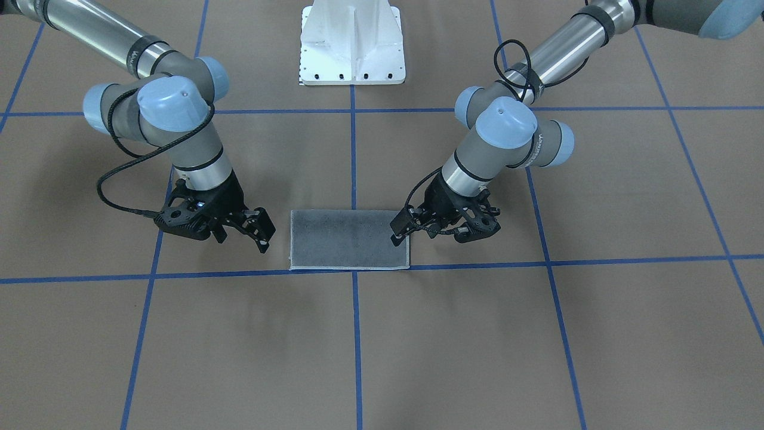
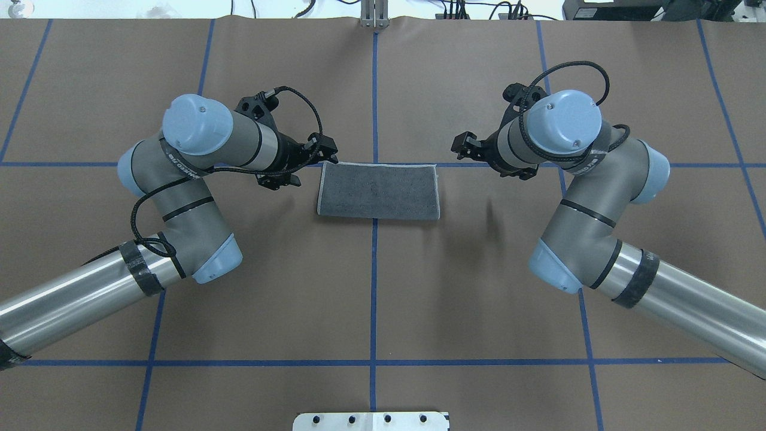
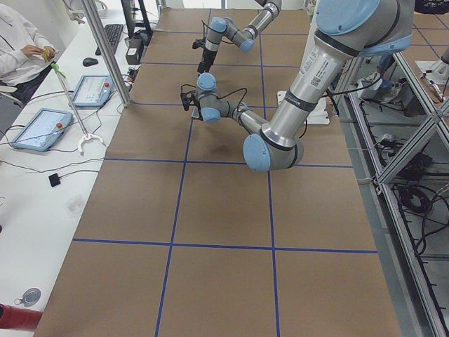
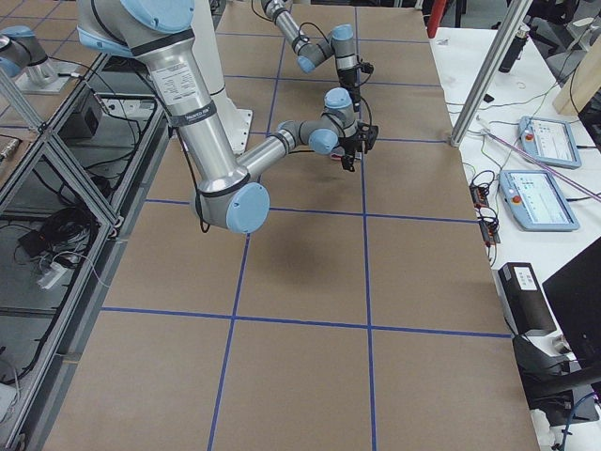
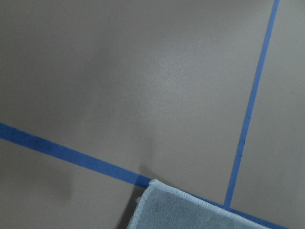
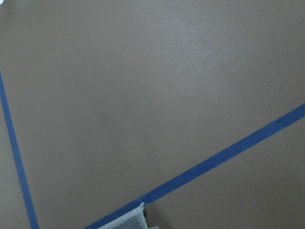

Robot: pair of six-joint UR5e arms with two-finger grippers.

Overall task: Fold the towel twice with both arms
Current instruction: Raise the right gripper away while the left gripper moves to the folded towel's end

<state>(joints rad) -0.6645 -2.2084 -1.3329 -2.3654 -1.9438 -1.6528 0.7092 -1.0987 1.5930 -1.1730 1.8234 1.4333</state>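
Observation:
The towel (image 1: pixel 349 239) (image 2: pixel 378 191) lies flat on the brown table as a folded rectangle, grey face up, with a light stitched edge. My left gripper (image 1: pixel 396 234) (image 2: pixel 326 154) hovers at one short end, open, with one fingertip over the corner. At the other short end my right gripper (image 1: pixel 262 234) (image 2: pixel 462 148) is open, a small gap away from the cloth. Neither holds anything. The left wrist view catches only a towel corner (image 5: pixel 190 212), and so does the right wrist view (image 6: pixel 128 222). No fingers show in either.
Blue tape lines (image 2: pixel 374 287) cut the brown table cover into squares. The white pedestal base (image 1: pixel 352 42) stands behind the towel on the robot's side. A side desk with tablets (image 3: pixel 35 130) and a seated person (image 3: pixel 21 42) lies past the far edge.

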